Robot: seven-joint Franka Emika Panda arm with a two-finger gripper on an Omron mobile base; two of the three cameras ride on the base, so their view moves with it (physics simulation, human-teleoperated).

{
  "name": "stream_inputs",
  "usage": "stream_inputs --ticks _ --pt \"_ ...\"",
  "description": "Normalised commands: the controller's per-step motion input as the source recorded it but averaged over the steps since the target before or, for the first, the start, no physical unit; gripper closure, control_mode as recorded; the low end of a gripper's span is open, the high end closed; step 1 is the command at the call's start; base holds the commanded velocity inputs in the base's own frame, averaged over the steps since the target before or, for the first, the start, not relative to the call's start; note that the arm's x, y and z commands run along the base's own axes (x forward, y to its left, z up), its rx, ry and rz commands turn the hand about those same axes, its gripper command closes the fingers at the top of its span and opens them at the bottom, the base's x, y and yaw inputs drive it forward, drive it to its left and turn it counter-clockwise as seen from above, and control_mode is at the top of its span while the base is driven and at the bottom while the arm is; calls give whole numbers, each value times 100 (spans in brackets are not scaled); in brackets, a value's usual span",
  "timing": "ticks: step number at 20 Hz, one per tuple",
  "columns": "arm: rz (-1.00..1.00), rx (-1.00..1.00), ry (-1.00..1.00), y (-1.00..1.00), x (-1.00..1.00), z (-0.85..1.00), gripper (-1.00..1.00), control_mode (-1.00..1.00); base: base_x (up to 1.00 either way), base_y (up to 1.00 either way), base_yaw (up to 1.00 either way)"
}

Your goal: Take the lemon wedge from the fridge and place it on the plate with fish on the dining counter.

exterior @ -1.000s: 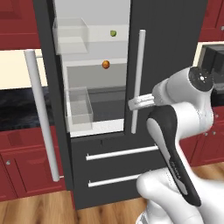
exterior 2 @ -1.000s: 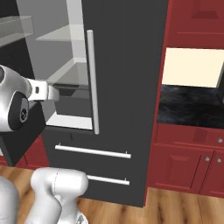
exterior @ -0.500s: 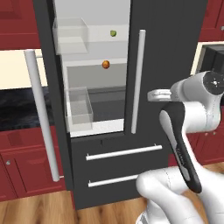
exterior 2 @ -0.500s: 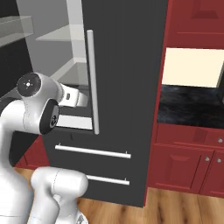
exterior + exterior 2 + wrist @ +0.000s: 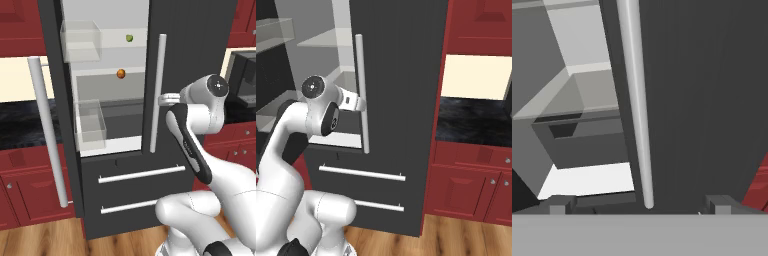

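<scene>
Your arm rises from the base, bends at the elbow, and reaches forward at about the middle height of the fridge, with the wrist level and the hand pointing at the closed right door. The gripper sits just short of that door's long silver handle; in the hand view its two fingertips stand wide apart with the bar's lower end between them, and nothing is held. In the left base view you see the gripper just beside the bar, and in the right base view the gripper is at the same bar, though you cannot tell from either whether it touches.

The left door is swung open, so the white interior shows. The lemon wedge lies on an upper shelf toward the right side of the opening. One small orange-brown ball rests on the shelf below it. Count two clear bins, one above the other at the left, two long door handles, and two lower drawers each with one bar pull.
</scene>
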Motion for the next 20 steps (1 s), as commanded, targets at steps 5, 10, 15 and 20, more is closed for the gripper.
stream_inputs --ticks 5,10,15,20 --pt "0 -2 0 0 66 -30 -100 -100 0 0 0" --pt "0 -4 0 0 68 -34 -100 -100 0 0 0" --pt "0 0 0 0 74 -25 -100 -100 0 0 0" --pt "0 0 0 0 85 -20 -100 -100 0 0 0"
